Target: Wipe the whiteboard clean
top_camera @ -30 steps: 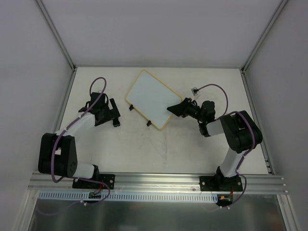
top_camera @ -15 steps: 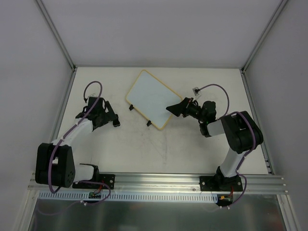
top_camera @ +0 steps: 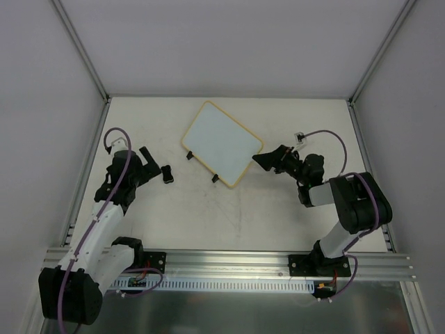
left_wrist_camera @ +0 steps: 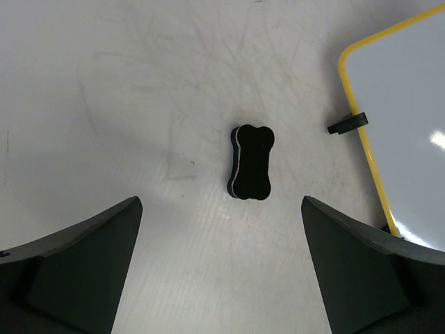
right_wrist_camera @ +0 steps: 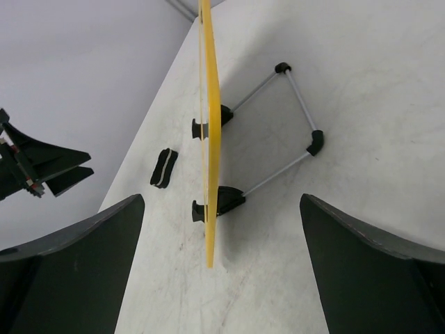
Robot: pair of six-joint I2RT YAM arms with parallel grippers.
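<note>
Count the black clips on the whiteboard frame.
2. One clip sits at the left corner of the whiteboard, the other clip at its nearest corner, on the same edge. Other edges show none.

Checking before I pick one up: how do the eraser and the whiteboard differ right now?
The eraser is black and bone-shaped; the whiteboard is white, rectangular, yellow-framed. The eraser is far smaller than the whiteboard. The eraser lies flat; the whiteboard leans on a wire stand. Both sit on the table, ungripped.

Small black bone-shaped eraser (top_camera: 167,174) lying flat on a white table (top_camera: 243,216) — faint grey scuffs across the tabletop, pale grey walls (top_camera: 243,42) on three sides, ribbed aluminium rail (top_camera: 229,261) along the near edge
</note>
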